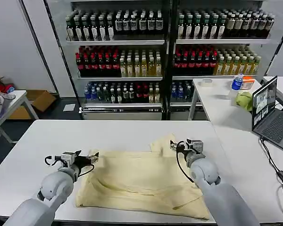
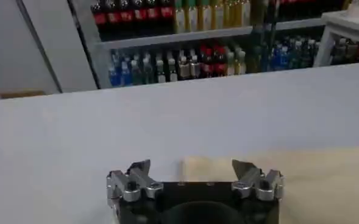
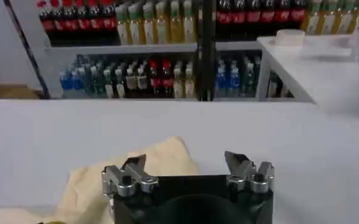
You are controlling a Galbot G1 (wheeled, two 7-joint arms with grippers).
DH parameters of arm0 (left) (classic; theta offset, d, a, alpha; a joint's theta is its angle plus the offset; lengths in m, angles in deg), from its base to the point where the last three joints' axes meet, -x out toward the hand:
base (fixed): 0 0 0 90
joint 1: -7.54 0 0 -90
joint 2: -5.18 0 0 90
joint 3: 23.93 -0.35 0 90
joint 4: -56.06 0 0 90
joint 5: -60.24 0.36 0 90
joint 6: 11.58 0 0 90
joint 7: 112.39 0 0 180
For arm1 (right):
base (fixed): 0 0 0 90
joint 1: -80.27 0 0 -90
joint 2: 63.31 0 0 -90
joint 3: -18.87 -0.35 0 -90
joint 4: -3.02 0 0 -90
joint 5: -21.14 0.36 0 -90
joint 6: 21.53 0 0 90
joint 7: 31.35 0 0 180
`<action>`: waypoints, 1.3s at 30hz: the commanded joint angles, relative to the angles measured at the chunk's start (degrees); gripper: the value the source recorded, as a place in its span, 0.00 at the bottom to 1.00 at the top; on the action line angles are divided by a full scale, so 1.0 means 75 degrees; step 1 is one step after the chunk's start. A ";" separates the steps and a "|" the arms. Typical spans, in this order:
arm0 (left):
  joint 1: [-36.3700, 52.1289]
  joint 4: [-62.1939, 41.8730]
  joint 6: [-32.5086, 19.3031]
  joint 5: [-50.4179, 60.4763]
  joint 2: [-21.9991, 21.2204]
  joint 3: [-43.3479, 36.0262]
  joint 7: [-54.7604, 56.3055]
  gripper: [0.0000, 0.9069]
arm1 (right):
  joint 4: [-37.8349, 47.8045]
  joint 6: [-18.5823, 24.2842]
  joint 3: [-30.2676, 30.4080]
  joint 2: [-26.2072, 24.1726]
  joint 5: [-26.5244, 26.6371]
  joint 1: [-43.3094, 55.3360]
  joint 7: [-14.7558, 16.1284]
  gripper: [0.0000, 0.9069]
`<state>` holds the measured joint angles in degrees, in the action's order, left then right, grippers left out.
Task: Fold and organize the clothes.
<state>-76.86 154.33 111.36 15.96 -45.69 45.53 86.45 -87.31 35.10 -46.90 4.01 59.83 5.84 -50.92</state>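
Cream T-shirt (image 1: 146, 181) spread rumpled on white table (image 1: 132, 132); left gripper (image 2: 194, 173) and right gripper (image 3: 188, 167) wide open, empty, over its edges.

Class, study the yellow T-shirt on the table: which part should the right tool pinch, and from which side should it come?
Probably the flat corner of the T-shirt just ahead of the open right tool. That corner lies flat on the table while the rest is wrinkled, so come from the robot's side, low and forward. The left tool hovers open at the opposite edge.

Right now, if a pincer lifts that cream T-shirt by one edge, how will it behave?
The T-shirt would probably droop and unfold: it lies flat, wrinkled and loosely layered. It looks thin, so likely light. Pushed along the table, it may bunch rather than slide whole.
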 commanded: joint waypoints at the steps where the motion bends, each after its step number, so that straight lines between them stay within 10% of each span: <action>1: 0.0754 -0.0702 0.0024 -0.0166 -0.0049 -0.0571 0.0050 1.00 | 0.1199 -0.0009 0.0431 0.0300 0.0233 0.0666 -0.0037 1.00; 11: 0.0813 -0.0823 0.0024 -0.0420 -0.0027 -0.0666 -0.0036 0.99 | 0.1221 -0.0009 0.0441 0.0319 0.0467 0.0583 -0.0044 1.00; 13: 0.0814 -0.0848 0.0025 -0.0471 -0.0027 -0.0684 -0.0039 0.80 | 0.1210 -0.0010 0.0459 0.0318 0.0480 0.0568 -0.0038 1.00; 15: 0.0814 -0.0886 0.0024 -0.0525 -0.0026 -0.0695 -0.0048 0.63 | 0.1205 -0.0009 0.0472 0.0315 0.0502 0.0562 -0.0036 0.89; 18: 0.0817 -0.0973 0.0029 -0.0778 -0.0024 -0.0685 -0.0054 0.39 | 0.1181 -0.0008 0.0487 0.0304 0.0561 0.0535 -0.0035 0.27; 21: 0.0818 -0.1034 0.0034 -0.1032 -0.0023 -0.0675 -0.0072 0.26 | 0.1118 -0.0008 0.0495 0.0280 0.0627 0.0480 -0.0036 0.00; 39: 0.0691 -0.0795 0.0012 -0.1559 -0.0036 -0.0500 -0.0266 0.08 | 0.0943 0.0018 0.0411 0.0248 0.0885 0.0426 0.0031 0.00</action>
<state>-71.69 147.56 111.40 6.19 -45.89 41.61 84.98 -79.99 35.30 -43.62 5.67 66.14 8.96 -50.73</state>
